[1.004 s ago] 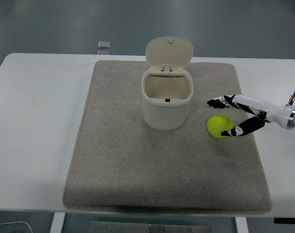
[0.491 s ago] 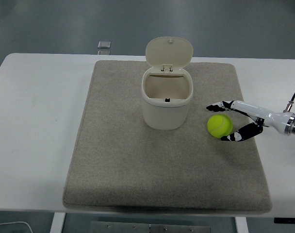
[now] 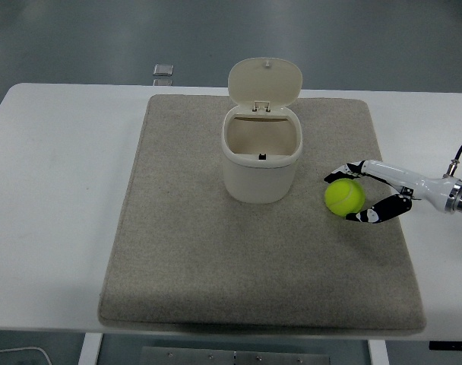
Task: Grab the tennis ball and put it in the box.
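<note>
You are looking down on a white surface (image 3: 56, 205) with a grey mat (image 3: 216, 266) covering most of its middle. Beyond the far edge a dark grey floor (image 3: 79, 38) is showing, with a small metal plate (image 3: 163, 71) lying on it. The box (image 3: 261, 156) is standing upright on the mat's far half, its lid (image 3: 265, 82) hinged back and open, the inside looking empty. The ball (image 3: 344, 197) is resting on the mat just right of the box, apart from it. Your right hand (image 3: 368, 194) is reaching in from the right edge, its fingers (image 3: 343, 172) curving around the ball on both sides; whether they are touching it is unclear. The ball is not lifted.
</note>
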Available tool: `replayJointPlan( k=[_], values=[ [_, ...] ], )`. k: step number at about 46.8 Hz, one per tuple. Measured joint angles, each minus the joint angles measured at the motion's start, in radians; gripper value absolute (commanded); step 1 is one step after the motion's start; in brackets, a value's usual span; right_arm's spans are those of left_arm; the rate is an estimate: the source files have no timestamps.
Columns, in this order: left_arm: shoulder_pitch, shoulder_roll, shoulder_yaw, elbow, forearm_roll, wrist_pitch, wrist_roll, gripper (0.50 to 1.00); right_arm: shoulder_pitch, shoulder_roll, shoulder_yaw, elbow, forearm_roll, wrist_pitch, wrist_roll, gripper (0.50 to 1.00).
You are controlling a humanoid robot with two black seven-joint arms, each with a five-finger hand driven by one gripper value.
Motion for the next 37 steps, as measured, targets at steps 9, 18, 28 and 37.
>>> replayJointPlan(
  k=[9,18,28,37],
  values=[
    [0.0,0.0,0.0,0.0,0.0,0.0,0.0,0.992,0.0,0.0,0.0,-0.001,-0.01,0.0,0.007,0.699],
    [0.0,0.0,0.0,0.0,0.0,0.0,0.0,0.992,0.001,0.0,0.0,-0.001,-0.011,0.0,0.008,0.552],
    [0.0,0.0,0.0,0.0,0.0,0.0,0.0,0.992,0.009,-0.005,0.007,-0.001,-0.003,0.002,0.015,0.5],
    [0.0,0.0,0.0,0.0,0.0,0.0,0.0,0.992,0.016,-0.018,0.025,-0.003,0.011,-0.001,0.029,0.5]
  ],
)
